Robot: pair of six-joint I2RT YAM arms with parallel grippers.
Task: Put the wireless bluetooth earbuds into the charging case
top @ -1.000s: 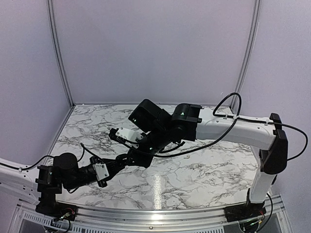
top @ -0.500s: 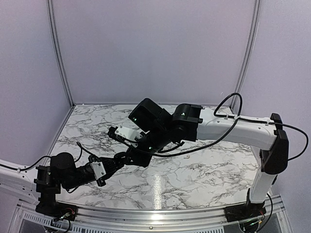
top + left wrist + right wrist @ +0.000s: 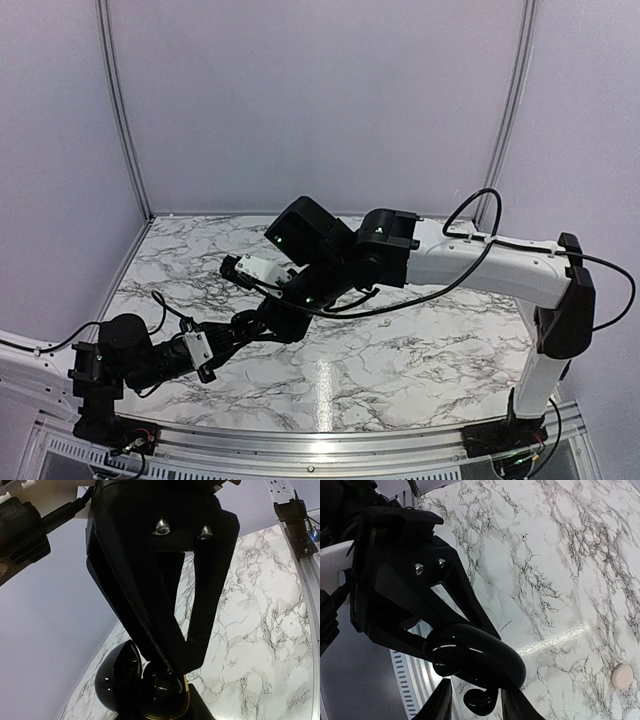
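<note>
The right claw (image 3: 181, 664) is partly open. A small, shiny black, curled earbud (image 3: 481, 703) sits between its fingers but looks free of them. The tips point into a shiny black, round charging case (image 3: 485, 661) with its lid swung open. The left claw (image 3: 460, 639) is shut on that case. It seems to hold the case up off the white marble surface (image 3: 560, 580), a little left of the middle. The two claws meet there, tip to tip.

The step in hand looks like putting this earbud into its hollow in the case. The earbud is right at the case, but it is not clear if it is seated yet. The other earbud cannot be made out.

The next move likely calls for a small, slow push, with the earbud turned to fit its hollow. The left claw should hold the case steady. Then the right claw can lift away.

A small cream oval pebble (image 3: 622, 676) lies on the surface, well apart from the case.
</note>
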